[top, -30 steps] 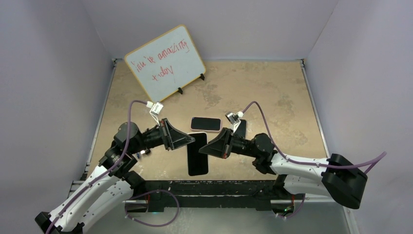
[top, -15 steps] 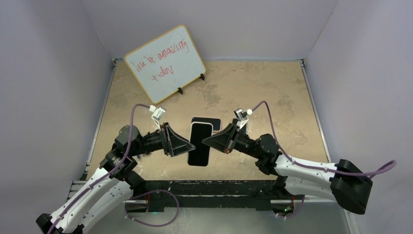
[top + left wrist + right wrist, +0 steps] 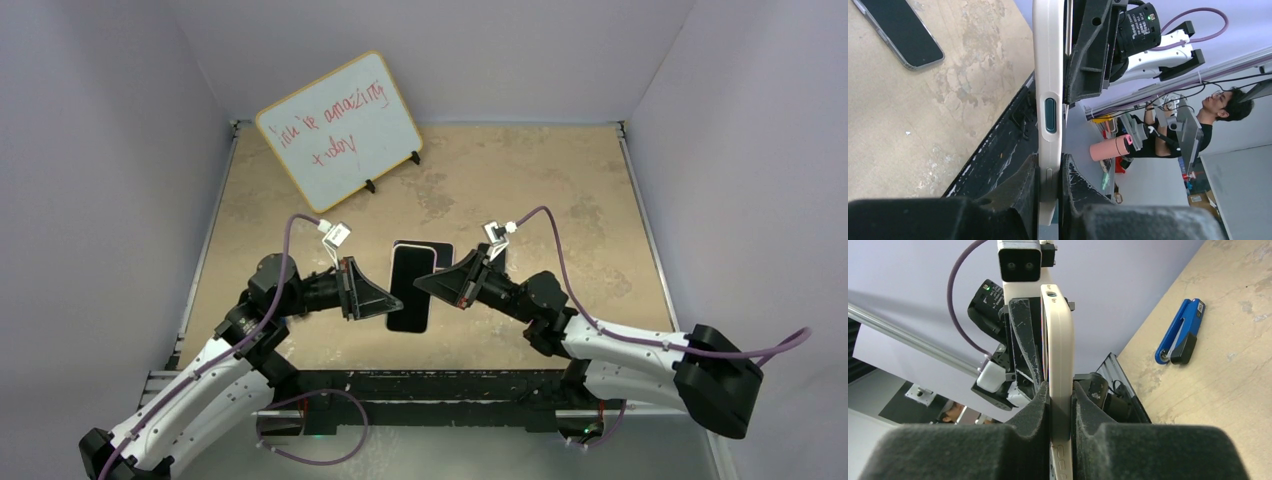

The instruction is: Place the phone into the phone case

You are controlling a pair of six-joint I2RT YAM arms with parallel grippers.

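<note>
The left claw (image 3: 1049, 167), nearly shut, grips the case (image 3: 1048, 60) by one edge. The right claw (image 3: 1060, 397) likewise grips the opposite edge.

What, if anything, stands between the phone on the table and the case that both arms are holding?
Nothing visible does. Both jaws are shut on the phone case, held between the arms; the phone lies flat on the table just beyond it.

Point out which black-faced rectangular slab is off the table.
The nearer, cream-edged slab, pinched between left tool and right tool; the other slab lies flat on the tan table behind.
</note>
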